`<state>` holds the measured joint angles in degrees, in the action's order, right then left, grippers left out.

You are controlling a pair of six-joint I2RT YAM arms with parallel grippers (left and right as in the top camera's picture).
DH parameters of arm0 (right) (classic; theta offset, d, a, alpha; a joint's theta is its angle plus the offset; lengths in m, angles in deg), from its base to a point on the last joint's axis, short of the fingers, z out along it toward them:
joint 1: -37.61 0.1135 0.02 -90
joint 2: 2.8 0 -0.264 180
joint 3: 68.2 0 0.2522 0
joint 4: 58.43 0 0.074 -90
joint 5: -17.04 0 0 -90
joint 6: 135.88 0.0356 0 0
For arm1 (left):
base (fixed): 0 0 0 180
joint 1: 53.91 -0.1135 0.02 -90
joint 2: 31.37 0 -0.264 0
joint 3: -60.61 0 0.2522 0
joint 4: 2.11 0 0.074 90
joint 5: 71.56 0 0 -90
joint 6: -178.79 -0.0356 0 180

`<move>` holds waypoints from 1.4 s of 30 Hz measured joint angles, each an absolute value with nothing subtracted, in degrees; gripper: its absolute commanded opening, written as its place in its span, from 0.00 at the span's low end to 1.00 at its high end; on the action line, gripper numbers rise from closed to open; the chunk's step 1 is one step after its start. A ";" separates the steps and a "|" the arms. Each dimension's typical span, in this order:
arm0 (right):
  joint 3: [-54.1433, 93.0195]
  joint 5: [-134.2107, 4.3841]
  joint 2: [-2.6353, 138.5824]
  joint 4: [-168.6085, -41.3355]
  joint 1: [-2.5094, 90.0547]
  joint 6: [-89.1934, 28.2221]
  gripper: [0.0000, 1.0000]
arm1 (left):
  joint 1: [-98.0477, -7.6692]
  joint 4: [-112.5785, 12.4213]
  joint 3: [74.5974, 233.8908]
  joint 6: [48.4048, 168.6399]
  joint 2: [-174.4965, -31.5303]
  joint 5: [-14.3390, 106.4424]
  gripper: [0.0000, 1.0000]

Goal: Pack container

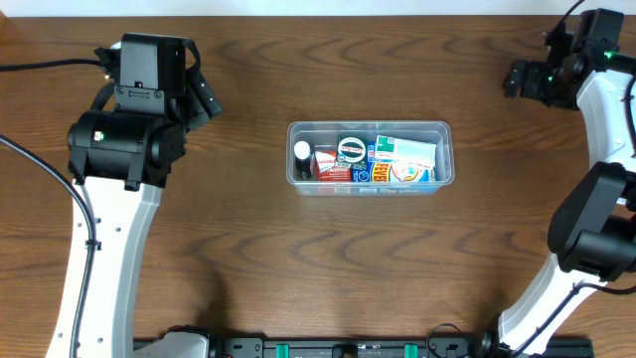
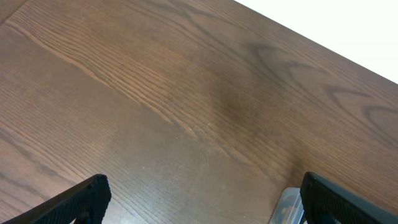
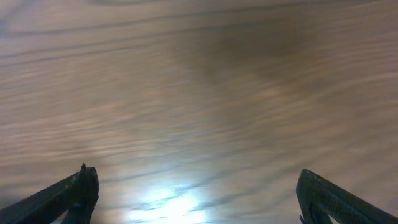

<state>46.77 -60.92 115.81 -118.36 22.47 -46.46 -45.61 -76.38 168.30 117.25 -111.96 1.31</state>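
Observation:
The clear container (image 1: 417, 124) sits at the table's middle, filled with small packages: a white-capped bottle (image 1: 302, 152), a round green-and-white tin (image 1: 351, 149) and a green-and-white box (image 1: 409, 154). My left gripper (image 1: 205, 99) hovers well to the left of it, open and holding nothing. In the left wrist view the left gripper (image 2: 205, 202) spans bare wood, and a corner of the container (image 2: 287, 210) peeks in beside the right finger (image 2: 333, 199). My right gripper (image 1: 518, 78) is at the far right back, open and apart from the container. The right wrist view shows the right gripper (image 3: 199, 196) over bare wood.
The dark wooden table (image 1: 248, 249) lies around the container on all sides. Its back edge (image 2: 323, 43) meets a white surface. The left arm's white link (image 1: 99, 259) crosses the left side, and the right arm (image 1: 596, 229) stands along the right edge.

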 measured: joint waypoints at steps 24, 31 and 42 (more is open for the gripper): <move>47.29 -46.26 56.82 -136.37 23.15 -49.65 0.99 | -45.61 -73.87 168.30 117.25 -111.99 1.31 0.98; 47.21 -46.56 40.58 -137.44 23.15 -49.83 0.99 | -45.61 -73.87 168.30 117.25 -111.99 1.31 0.98; 47.82 -46.94 20.97 -138.05 23.15 -49.61 0.99 | -45.61 -73.74 168.30 117.25 -111.99 1.31 0.98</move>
<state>47.82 -46.94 20.97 -138.05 23.15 -49.61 -45.61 -73.74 168.30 117.25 -111.99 1.31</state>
